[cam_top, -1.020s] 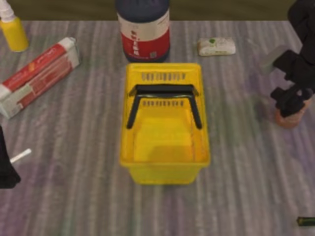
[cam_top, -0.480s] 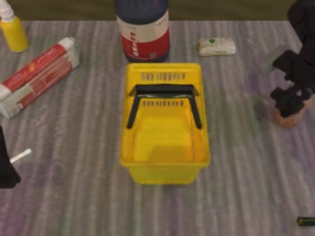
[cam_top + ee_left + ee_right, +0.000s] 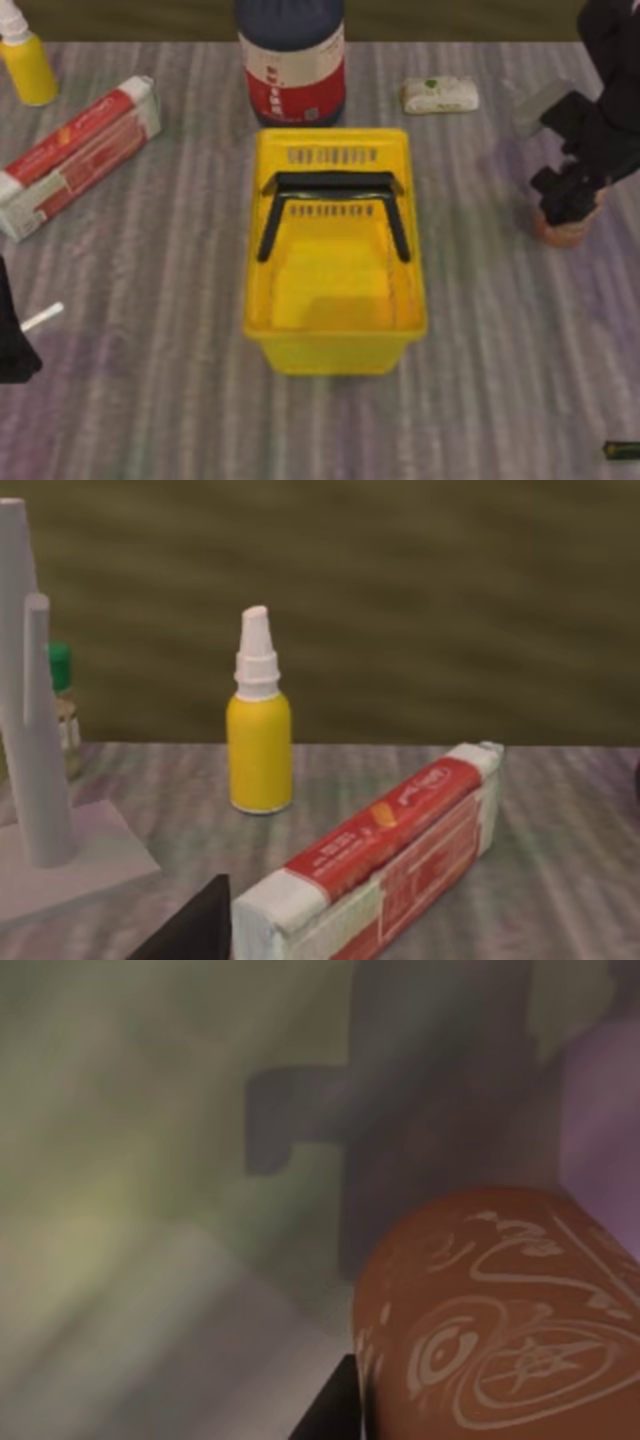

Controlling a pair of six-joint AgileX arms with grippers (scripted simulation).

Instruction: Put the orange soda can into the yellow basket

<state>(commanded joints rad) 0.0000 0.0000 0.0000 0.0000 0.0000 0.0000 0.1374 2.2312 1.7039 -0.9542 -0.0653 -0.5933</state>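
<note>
At the right edge of the top view, the right gripper (image 3: 568,195) sits clamped on the orange soda can (image 3: 563,228), which fills the lower right of the right wrist view. The yellow basket (image 3: 335,340) stands mid-frame, well apart from it, handles folded inward. The left arm is parked at the lower left edge; I cannot tell its finger state.

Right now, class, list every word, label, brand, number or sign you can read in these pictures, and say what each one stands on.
No text can be read.
Orange soda can: pale circular logo and swirls, no legible letters.
Dark bottle: red-and-white label, print too blurred to read.
Red-and-white box: small print and a logo, too blurred to read.
White packet: green mark only, unreadable.
Yellow spray bottle and yellow basket: no markings visible.
</note>
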